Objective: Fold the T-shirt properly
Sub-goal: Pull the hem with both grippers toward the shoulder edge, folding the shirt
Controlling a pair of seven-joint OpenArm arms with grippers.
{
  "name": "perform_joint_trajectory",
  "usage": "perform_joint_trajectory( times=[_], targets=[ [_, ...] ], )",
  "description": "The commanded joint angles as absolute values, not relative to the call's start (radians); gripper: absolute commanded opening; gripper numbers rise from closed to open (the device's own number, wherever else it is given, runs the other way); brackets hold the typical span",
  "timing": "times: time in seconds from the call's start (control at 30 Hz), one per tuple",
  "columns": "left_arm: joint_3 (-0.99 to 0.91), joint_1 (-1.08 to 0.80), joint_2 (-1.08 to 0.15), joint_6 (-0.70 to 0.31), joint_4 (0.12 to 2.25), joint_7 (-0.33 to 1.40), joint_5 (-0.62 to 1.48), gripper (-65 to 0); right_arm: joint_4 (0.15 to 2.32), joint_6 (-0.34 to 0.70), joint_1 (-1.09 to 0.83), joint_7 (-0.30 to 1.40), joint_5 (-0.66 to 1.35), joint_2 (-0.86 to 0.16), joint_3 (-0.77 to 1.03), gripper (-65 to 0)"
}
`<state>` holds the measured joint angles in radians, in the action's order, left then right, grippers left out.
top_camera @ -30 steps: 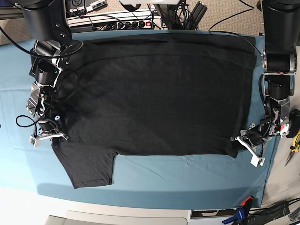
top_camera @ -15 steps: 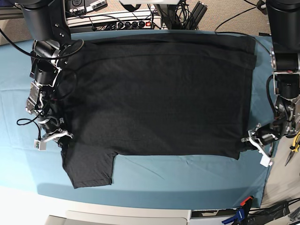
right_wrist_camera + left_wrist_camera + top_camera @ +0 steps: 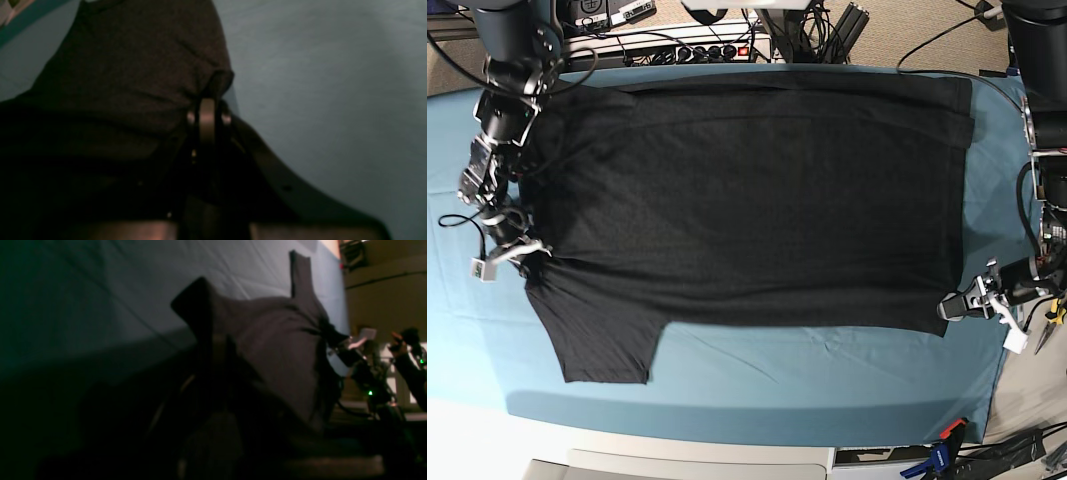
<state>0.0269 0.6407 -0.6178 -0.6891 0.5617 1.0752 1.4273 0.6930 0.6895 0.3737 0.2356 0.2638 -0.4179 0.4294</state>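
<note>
I see the T-shirt [image 3: 757, 200] spread flat, matte black, across the teal cloth [image 3: 827, 370] on the counter, one sleeve jutting off its near edge. Both wrist views are murky (fabric fills part of them). The right pincer [image 3: 527, 255] and left pincer [image 3: 952, 305] each pinch a shirt corner.

A teal table cloth [image 3: 827, 375] carries the black T-shirt [image 3: 757, 200], spread flat.
</note>
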Motion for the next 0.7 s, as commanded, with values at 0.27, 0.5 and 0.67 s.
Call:
perform_joint_trajectory(
  times=[0.27, 0.5, 0.67],
  targets=[
    [0.023, 0.672, -0.695, -0.698, 0.577, 1.232, 1.484, -65.0, 0.905, 0.698, 0.297, 0.360, 0.460, -0.443, 0.431, -65.0],
    [0.023, 0.643, -0.738, -0.698, 0.577, 1.236, 1.484, -65.0, 1.047, 0.698, 0.208, 0.524, 0.633, -0.443, 0.431, -65.0],
    [0.007, 0.597, -0.746, -0.698, 0.577, 1.243, 1.484, -65.0, 1.159, 0.698, 0.121, 0.525, 0.636, -0.443, 0.431, -65.0]
  ],
)
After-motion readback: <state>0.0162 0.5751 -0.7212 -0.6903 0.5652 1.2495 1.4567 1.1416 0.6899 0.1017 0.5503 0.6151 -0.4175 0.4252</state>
